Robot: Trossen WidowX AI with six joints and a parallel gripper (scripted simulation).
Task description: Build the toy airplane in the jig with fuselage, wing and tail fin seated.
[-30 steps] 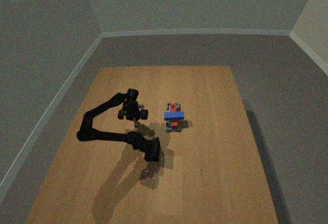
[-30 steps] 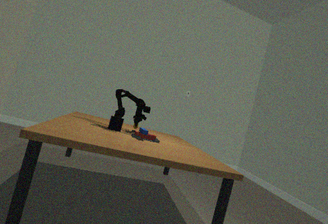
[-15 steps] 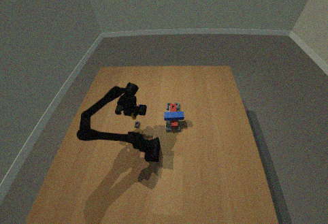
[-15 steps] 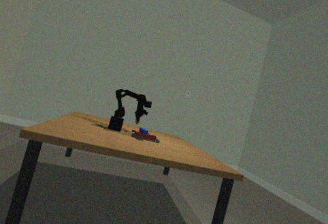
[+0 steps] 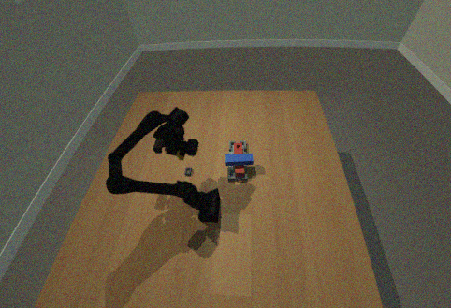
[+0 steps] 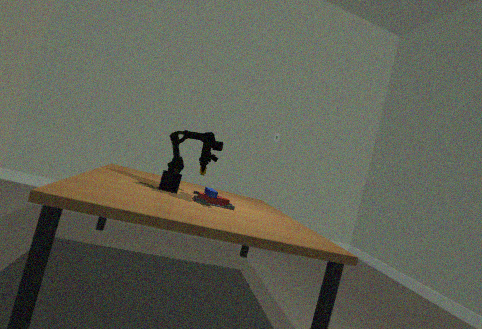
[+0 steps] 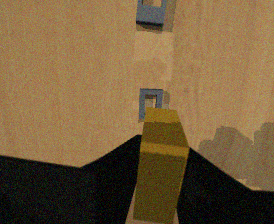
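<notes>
So the red fuselage (image 5: 238,151) (image 6: 222,201) is lying lengthwise in the grey cradle (image 5: 230,175) (image 6: 228,207), tail socket open at the far end. Blue bar of a wing (image 5: 239,159) (image 6: 211,192) sits crosswise on top. Yellow fin (image 5: 181,157) (image 7: 160,185)? Gripped in midair, off to the left.

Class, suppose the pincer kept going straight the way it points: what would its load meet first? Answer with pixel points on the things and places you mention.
Probably the small grey-blue holder (image 5: 188,171) (image 7: 143,106) or the wooden tabletop (image 5: 285,194) (image 6: 150,202) (image 7: 63,75) beside it; the pincer (image 5: 181,153) (image 6: 203,167) (image 7: 157,143) points down, holding the yellow fin (image 5: 181,156) (image 6: 202,172) (image 7: 160,185), but depth is unclear.
</notes>
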